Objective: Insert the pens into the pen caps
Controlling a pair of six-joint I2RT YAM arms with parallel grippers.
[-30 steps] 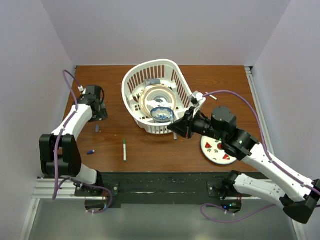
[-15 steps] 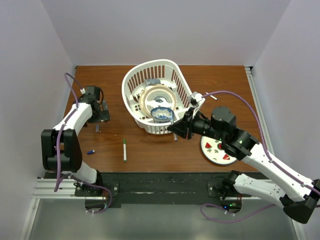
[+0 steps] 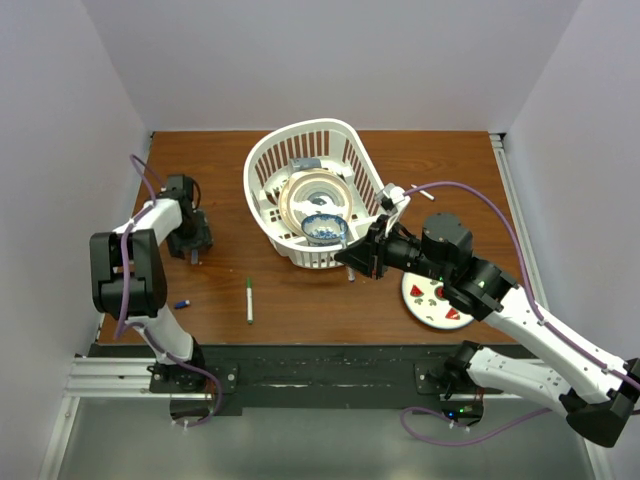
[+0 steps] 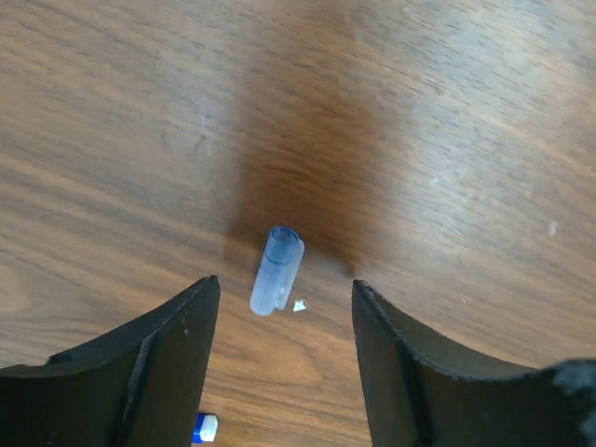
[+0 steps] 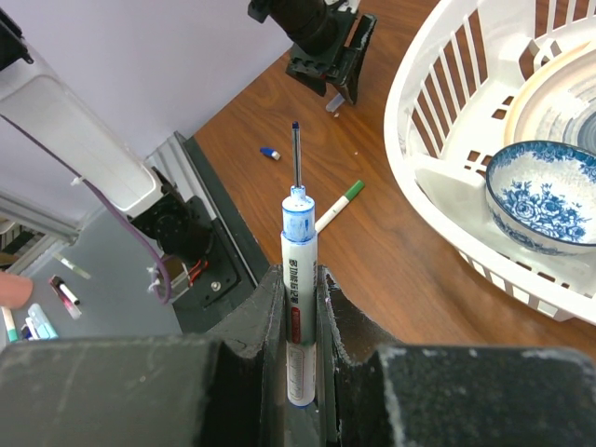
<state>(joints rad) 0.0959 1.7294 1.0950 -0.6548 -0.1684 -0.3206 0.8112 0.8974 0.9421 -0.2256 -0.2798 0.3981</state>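
A pale, translucent grey-blue pen cap (image 4: 277, 270) lies on the wood between the black fingers (image 4: 168, 363) of my left gripper (image 4: 284, 287). The gripper is open, with a gap on each side of the cap. From above, the left gripper (image 3: 190, 240) hangs over that cap (image 3: 194, 257) at the table's left. My right gripper (image 5: 298, 279) is shut on a white pen (image 5: 299, 233) whose bare blue tip points outward. In the top view the right gripper (image 3: 352, 262) sits just in front of the basket. A white pen with a green end (image 3: 249, 298) and a small blue cap (image 3: 182, 303) lie on the table.
A white slatted basket (image 3: 262, 170) holding a blue-patterned bowl (image 3: 325, 228) and plates stands at the table's back centre. A strawberry-print plate (image 3: 425, 310) lies under the right arm. A black rail runs along the near edge.
My left gripper has moved toward the near edge and come down over the greyish cap, and its jaws have narrowed. The right arm and its pen have not moved.
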